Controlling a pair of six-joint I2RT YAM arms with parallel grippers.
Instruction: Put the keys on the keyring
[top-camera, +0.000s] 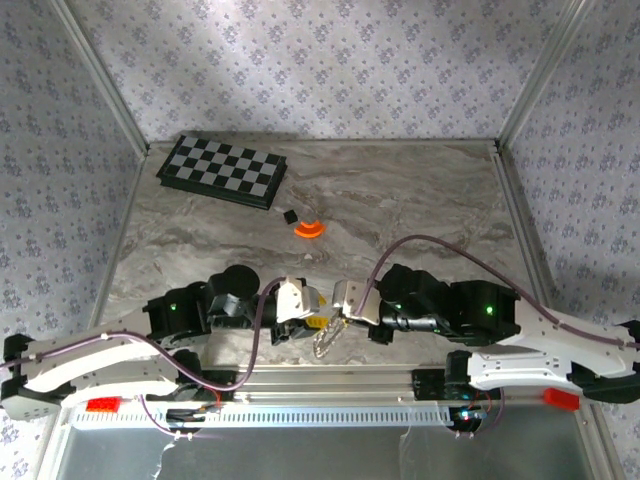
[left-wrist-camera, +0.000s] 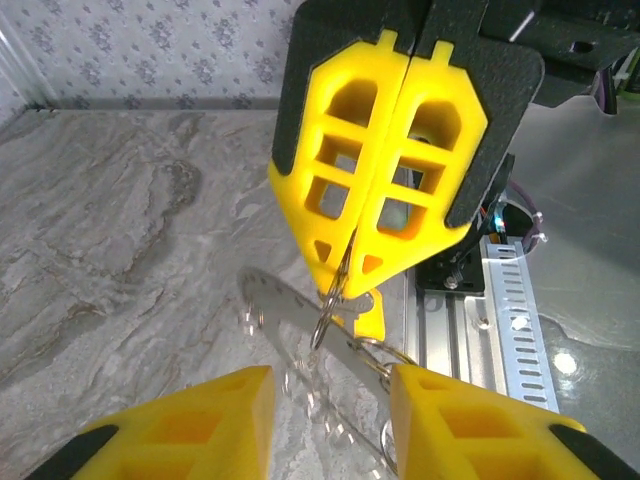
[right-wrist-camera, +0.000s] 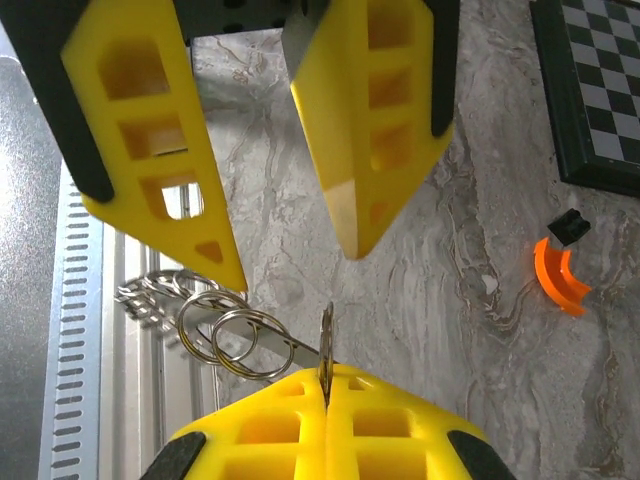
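Observation:
The keyring (top-camera: 325, 342) is a silvery bunch of metal loops on a flat metal strip (left-wrist-camera: 290, 305), held in the air near the table's front edge between both grippers. My right gripper (right-wrist-camera: 326, 385) is shut on one loop (right-wrist-camera: 325, 335) of the keyring, held edge-on. In the left wrist view its closed yellow fingers (left-wrist-camera: 375, 150) point down at the strip. A tiny yellow key (left-wrist-camera: 370, 318) hangs just below those fingertips, next to the pinched loop. My left gripper (left-wrist-camera: 330, 420) is open, with the strip and loops between and beyond its two pads, not touching them. More loops (right-wrist-camera: 225, 330) fan out to the left.
A black-and-grey checkered board (top-camera: 222, 170) lies at the back left. An orange disc (top-camera: 309, 229) and a small black cube (top-camera: 290, 215) sit mid-table. A slotted aluminium rail (top-camera: 330, 385) runs along the near edge, in front of the keyring.

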